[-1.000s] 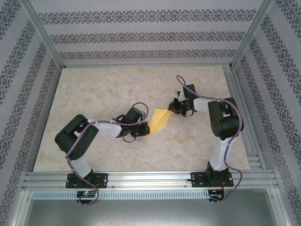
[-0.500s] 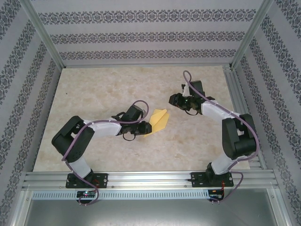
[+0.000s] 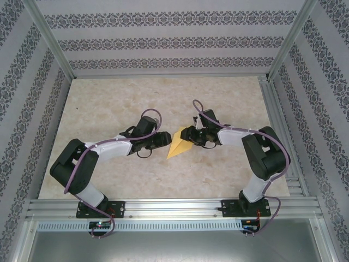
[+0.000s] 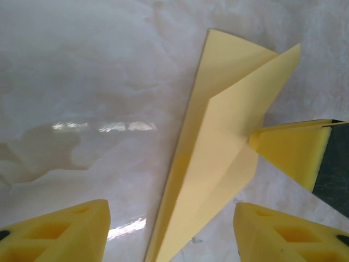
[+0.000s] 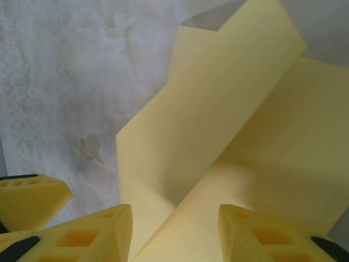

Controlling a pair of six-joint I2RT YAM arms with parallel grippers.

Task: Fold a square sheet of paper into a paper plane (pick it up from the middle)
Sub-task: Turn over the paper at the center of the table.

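Plane (image 3: 179, 145) approx mid bench (image 3: 109, 98), both my grippers open, nothing held.
Top view: plane lies well off every bench edge, nose toward the near edge; my left gripper (image 3: 162, 140) sits just beside it on the left, my right gripper (image 3: 189, 135) at its wide tail end. Left wrist: jaws stand wide, plane's nose between them, no grip; a right-gripper pad (image 4: 289, 153) touches its side edge. Right wrist: jaws part open w/ paper running between, not pinched; one layer stands up off the rest. My read: v. light, thin, floppy, slides on the glossy bench, crumples easily. Take it at the centre crease, mid-length, where the layers stack.
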